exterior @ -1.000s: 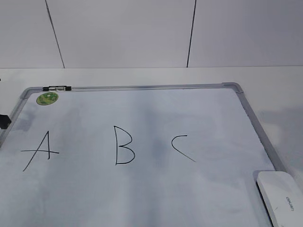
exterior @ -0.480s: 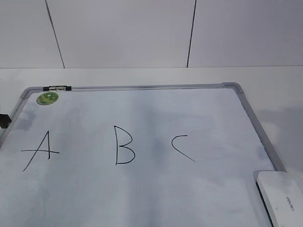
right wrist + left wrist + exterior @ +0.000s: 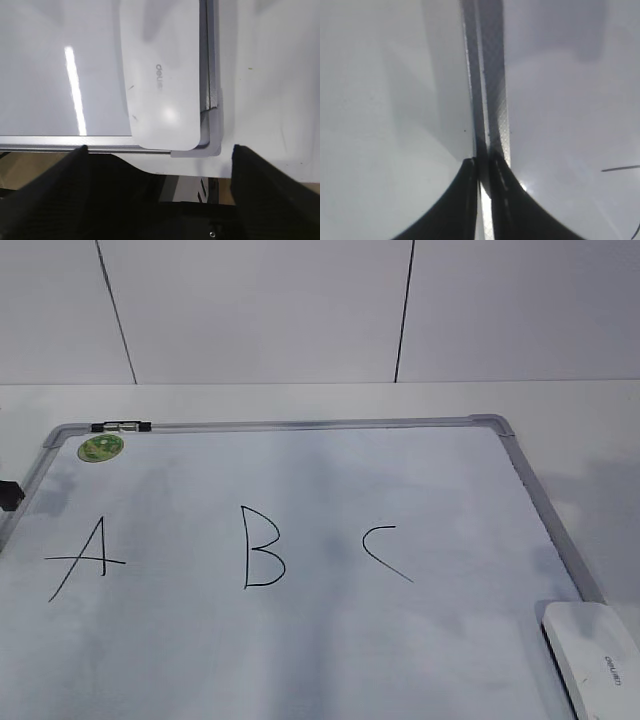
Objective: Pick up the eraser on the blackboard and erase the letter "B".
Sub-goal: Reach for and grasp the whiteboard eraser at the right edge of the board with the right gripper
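Your right gripper (image 3: 160,155) hung with jaws wide, empty, above the eraser (image 3: 162,75) at the blackboard's (image 3: 300,660) near-right corner; left jaws shut, empty. Closing might catch the frame, because the eraser overlapped it.

Eraser (image 3: 597,655) on blackboard (image 3: 520,465) corner — right of B (image 3: 262,547).

The eraser (image 3: 597,658) runs off the exterior view's corner.

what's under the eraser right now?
The eraser lies flat on the whiteboard, in its near right corner, one edge against the grey frame. Whatever board surface or markings sit beneath it are covered; its underside isn't visible.
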`<action>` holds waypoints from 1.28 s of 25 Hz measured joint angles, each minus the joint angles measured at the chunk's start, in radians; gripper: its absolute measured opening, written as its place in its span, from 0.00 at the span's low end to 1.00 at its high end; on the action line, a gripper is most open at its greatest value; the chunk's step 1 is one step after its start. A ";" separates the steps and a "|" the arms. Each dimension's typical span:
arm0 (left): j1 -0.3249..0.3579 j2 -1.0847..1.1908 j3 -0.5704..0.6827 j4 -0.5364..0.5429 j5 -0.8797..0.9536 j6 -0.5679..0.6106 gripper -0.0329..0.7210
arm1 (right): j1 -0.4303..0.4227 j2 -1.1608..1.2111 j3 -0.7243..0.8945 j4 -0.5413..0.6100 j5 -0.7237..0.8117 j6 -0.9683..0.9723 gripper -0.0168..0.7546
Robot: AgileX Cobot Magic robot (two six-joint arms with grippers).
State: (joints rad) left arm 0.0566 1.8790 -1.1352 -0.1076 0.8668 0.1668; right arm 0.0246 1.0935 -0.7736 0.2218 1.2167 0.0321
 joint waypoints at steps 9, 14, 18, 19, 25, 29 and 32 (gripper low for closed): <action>0.000 0.000 0.000 0.000 -0.001 0.000 0.09 | 0.060 0.134 0.000 -0.016 -0.095 -0.021 0.89; 0.000 0.000 0.000 -0.002 -0.002 0.000 0.09 | 0.187 0.233 0.000 -0.109 -0.143 0.108 0.88; 0.000 0.000 0.000 -0.002 -0.002 0.000 0.09 | 0.199 0.275 0.000 -0.164 -0.160 0.160 0.88; 0.000 0.000 0.000 -0.002 -0.002 0.000 0.09 | 0.198 0.279 0.000 -0.166 -0.171 0.164 0.88; 0.000 0.000 0.000 -0.002 -0.004 0.000 0.09 | 0.198 0.316 -0.002 -0.146 -0.264 0.173 0.86; 0.000 0.000 0.000 -0.002 -0.004 0.000 0.09 | 0.198 0.362 -0.002 -0.141 -0.274 0.173 0.85; 0.000 0.000 0.000 -0.002 -0.004 0.000 0.09 | 0.198 0.386 -0.004 -0.141 -0.277 0.173 0.85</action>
State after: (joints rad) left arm 0.0566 1.8790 -1.1352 -0.1093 0.8630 0.1668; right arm 0.2222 1.4798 -0.7774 0.0803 0.9402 0.2056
